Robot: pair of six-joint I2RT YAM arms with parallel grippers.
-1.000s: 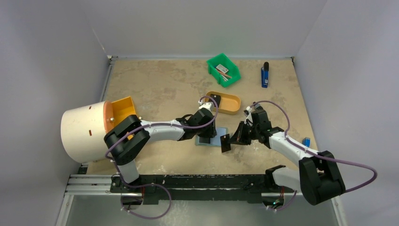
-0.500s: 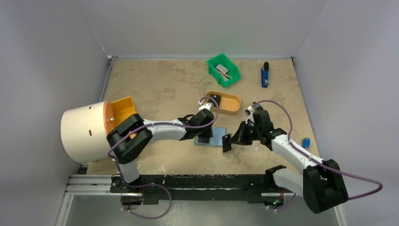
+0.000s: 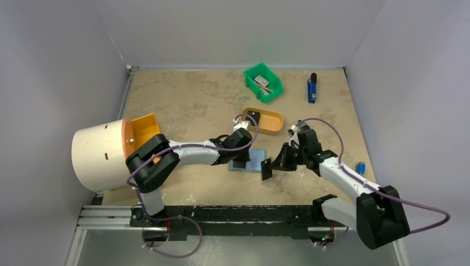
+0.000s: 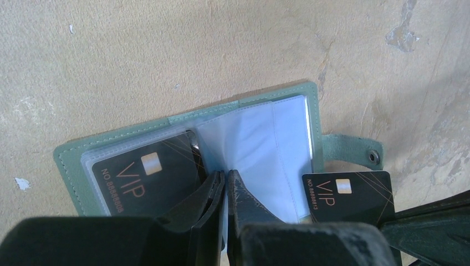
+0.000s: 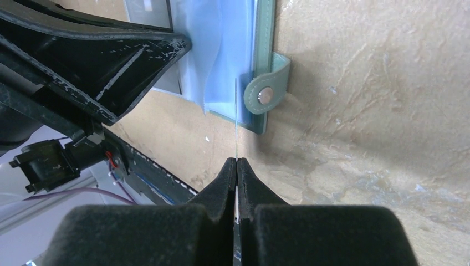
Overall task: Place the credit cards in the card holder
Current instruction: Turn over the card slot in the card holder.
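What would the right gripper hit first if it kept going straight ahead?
Probably the card holder: the credit card pinched in the right gripper aims at its edge beside the snap tab.

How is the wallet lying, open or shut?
Open. The wallet lies spread flat, its pale pockets showing, one card tucked inside and its snap strap undone.

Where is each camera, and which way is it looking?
Top: high behind the arms, looking down on the table; both arms show.
Left wrist: on the left arm, looking down at the open wallet; the left end effector shows.
Right wrist: on the right arm, looking low across the table at the wallet; the right end effector shows, pinching a card.
Shared: both wrist views see the wallet and that card.
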